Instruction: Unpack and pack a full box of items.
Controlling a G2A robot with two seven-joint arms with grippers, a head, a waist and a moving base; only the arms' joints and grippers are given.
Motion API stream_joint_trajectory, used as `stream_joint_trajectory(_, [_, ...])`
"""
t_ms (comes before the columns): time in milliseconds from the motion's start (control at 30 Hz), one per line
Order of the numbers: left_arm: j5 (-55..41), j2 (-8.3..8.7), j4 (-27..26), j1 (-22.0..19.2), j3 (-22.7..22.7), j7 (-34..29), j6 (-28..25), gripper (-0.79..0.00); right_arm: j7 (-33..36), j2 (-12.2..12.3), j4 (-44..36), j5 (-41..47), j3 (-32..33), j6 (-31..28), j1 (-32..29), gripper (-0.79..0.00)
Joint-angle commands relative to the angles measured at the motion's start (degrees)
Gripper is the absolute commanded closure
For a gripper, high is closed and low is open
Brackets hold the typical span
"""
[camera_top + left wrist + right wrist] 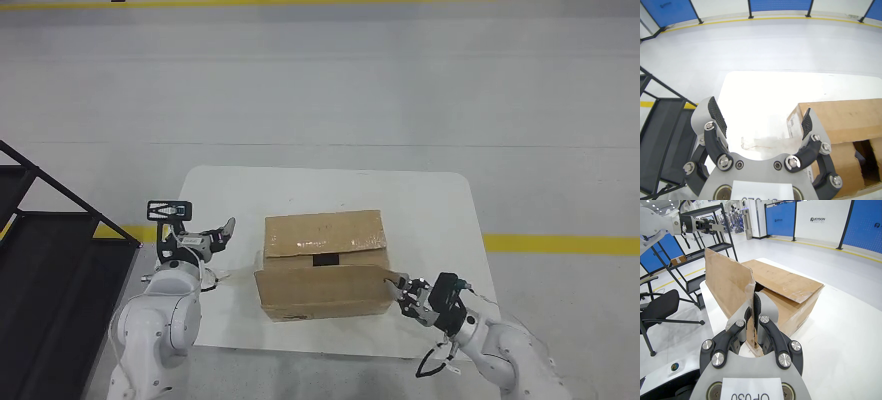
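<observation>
Where the right gripper point(754, 311) pinches, its fingers are clenched on the raised near flap point(727, 281) of the brown cardboard box point(322, 235), mid-table. Your left gripper point(762, 121) hangs beside the box's end, fingers spread, empty. Surface: white rounded table point(430, 205) on pale grey floor with a yellow floor line point(560, 243). Right wrist view adds a black office chair point(660, 306) and blue partition panels point(780, 220); left wrist view, a clear tape scrap point(761, 143) on the table.

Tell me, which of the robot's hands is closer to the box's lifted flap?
Right. The right hand is shut on the edge of the flap. The left hand is open beside the opposite end of the box, not touching the flap.
</observation>
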Motion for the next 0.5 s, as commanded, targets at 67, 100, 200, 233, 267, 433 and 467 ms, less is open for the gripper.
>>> stream_joint_trajectory(67, [-0.2,-0.02,-0.3,-1.2,3.6,-2.4,-1.8,-0.785,-5.2,0.2,-0.7,-6.1,0.1,1.6,-1.4,0.0])
stream_joint_trajectory(100, [-0.5,-0.05,-0.2,-1.6,4.6,-2.9,-2.4,-0.785,-6.5,0.3,-0.9,-7.8,0.0,2.2,-1.6,0.0])
stream_joint_trajectory(200, [0.4,-0.04,0.3,-2.8,7.3,-5.0,-3.5,-0.785,-10.9,0.5,-1.4,-14.1,-0.2,5.2,-2.3,0.0])
stream_joint_trajectory(233, [0.6,-0.05,0.3,-3.1,7.7,-5.3,-3.3,-0.785,-11.8,0.6,-1.3,-15.1,-0.3,5.7,-2.5,0.0])
stream_joint_trajectory(267, [1.1,-0.05,0.5,-3.4,8.5,-6.1,-3.4,-0.785,-13.1,0.7,-1.5,-16.8,-0.4,6.4,-2.7,0.0])
stream_joint_trajectory(433, [2.3,-0.02,0.5,-4.2,10.4,-7.2,-4.4,-0.785,-17.9,1.0,-1.4,-20.8,-0.8,8.6,-3.7,0.0])
stream_joint_trajectory(467, [2.3,-0.02,0.5,-4.2,10.4,-7.2,-4.4,-0.785,-18.4,1.0,-1.3,-21.3,-0.8,8.7,-3.9,0.0])
